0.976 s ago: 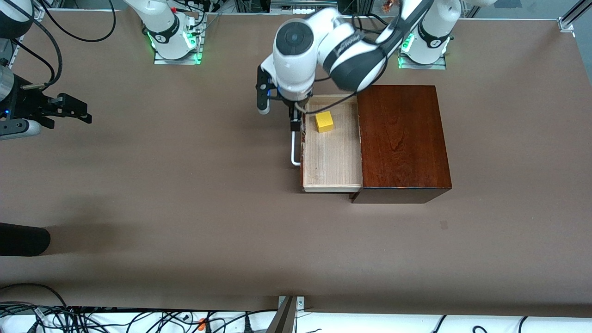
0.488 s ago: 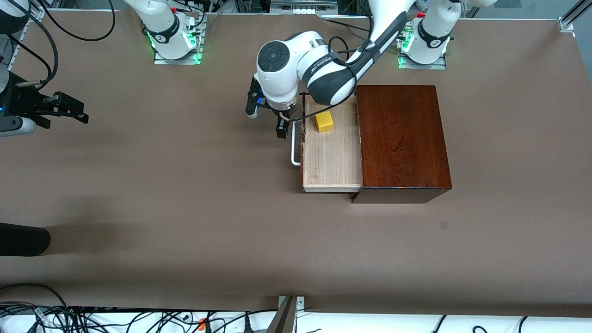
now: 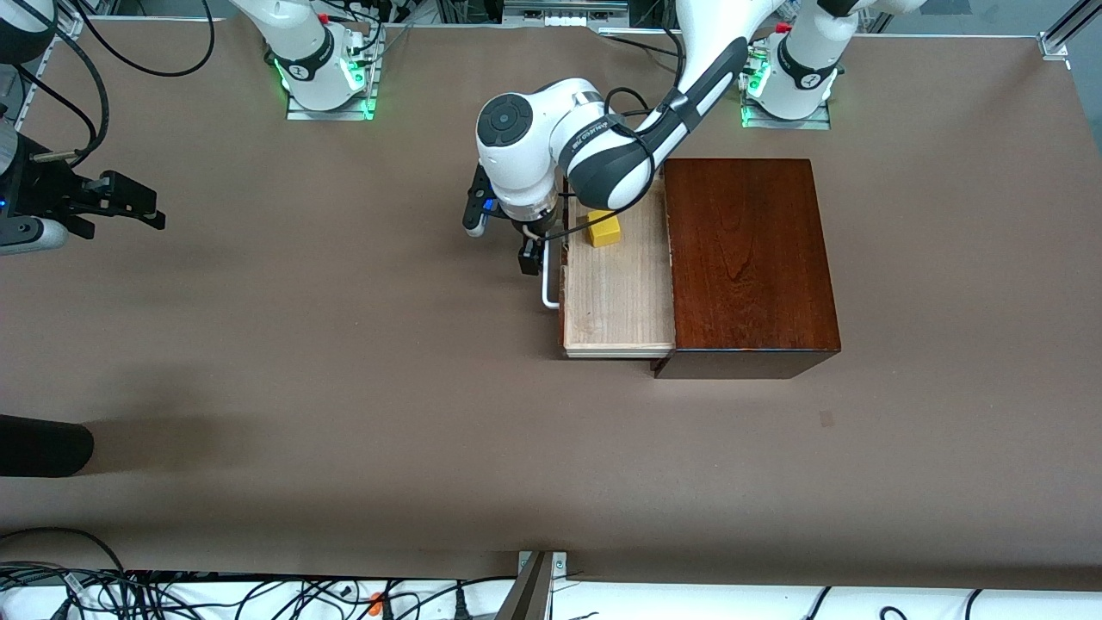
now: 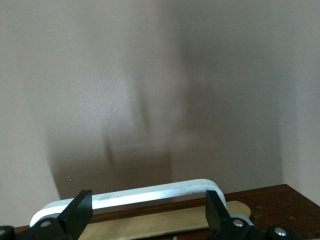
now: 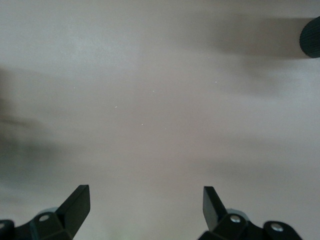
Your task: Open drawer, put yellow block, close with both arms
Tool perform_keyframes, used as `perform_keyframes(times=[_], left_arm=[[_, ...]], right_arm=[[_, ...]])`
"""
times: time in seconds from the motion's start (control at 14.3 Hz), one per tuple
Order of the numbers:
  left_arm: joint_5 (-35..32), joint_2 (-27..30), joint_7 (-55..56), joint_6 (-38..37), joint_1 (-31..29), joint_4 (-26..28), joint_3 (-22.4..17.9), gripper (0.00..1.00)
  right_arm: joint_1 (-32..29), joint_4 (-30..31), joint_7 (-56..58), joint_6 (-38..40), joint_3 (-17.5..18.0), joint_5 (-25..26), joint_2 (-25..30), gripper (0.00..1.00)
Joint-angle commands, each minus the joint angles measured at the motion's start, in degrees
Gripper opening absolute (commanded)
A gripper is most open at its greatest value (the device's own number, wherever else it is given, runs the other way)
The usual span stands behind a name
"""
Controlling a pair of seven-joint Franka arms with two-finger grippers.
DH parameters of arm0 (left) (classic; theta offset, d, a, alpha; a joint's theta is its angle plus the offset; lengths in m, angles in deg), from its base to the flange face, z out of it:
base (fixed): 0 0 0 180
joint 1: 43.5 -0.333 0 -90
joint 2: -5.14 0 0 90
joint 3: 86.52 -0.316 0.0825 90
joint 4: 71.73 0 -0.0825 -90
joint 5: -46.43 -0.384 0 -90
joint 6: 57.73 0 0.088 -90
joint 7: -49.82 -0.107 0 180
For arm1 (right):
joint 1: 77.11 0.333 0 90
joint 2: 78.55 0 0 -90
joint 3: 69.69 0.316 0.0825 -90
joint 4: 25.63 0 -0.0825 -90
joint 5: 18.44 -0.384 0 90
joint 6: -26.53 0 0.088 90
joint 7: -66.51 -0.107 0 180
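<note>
Drawer [image 3: 616, 293], a shallow tray of pale wood, stands pulled out of the reddish-brown wooden box [image 3: 747, 254] toward the right arm's end of the desk [image 3: 344, 387]. We see the yellow block [image 3: 604, 231] already lying inside it, near the tray's corner closest to the robot bases and just beside the left claw [image 3: 529, 255].

That left claw hangs low at the drawer's front, by the end of the white bar handle [image 3: 547, 280]. In the left wrist view its two black fingers [image 4: 79, 215] are spread wide, with the handle [image 4: 150, 194] running across between them; we see nothing gripped.

The right claw [image 3: 129, 207] waits well apart, over bare desk at the right arm's end, its fingers [image 5: 75, 205] fully spread and holding nothing.

We judge the step in hand to be closing the drawer. To do it well, we would set the left claw squarely against the dark front or handle and push straight toward the box, so the tray does not skew. The right arm need not come across to share the push or steady the box.

The left arm's wrist covers part of the block and the tray's nearest corner. Whether the left claw touches the handle we cannot tell.
</note>
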Motion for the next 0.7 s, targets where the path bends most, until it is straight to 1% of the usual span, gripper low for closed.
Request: perform_keyframes(times=[0.0, 0.28, 0.63], left_arm=[[-2.4, -0.4, -0.5, -0.8, 0.0, -1.6, -0.3, 1.0], [-3.1, 0.0, -0.4, -2.6, -0.4, -0.8, -0.3, 1.0], [-3.2, 0.9, 1.9, -8.9, -0.5, -0.7, -0.8, 1.0]], right_arm=[[-0.7, 0.2, 0.3, 0.5, 0.8, -0.2, 0.4, 1.0], [-0.8, 0.1, 0.3, 0.5, 0.9, -0.3, 0.4, 1.0], [-0.7, 0.2, 0.3, 0.5, 1.2, -0.3, 0.4, 1.0]])
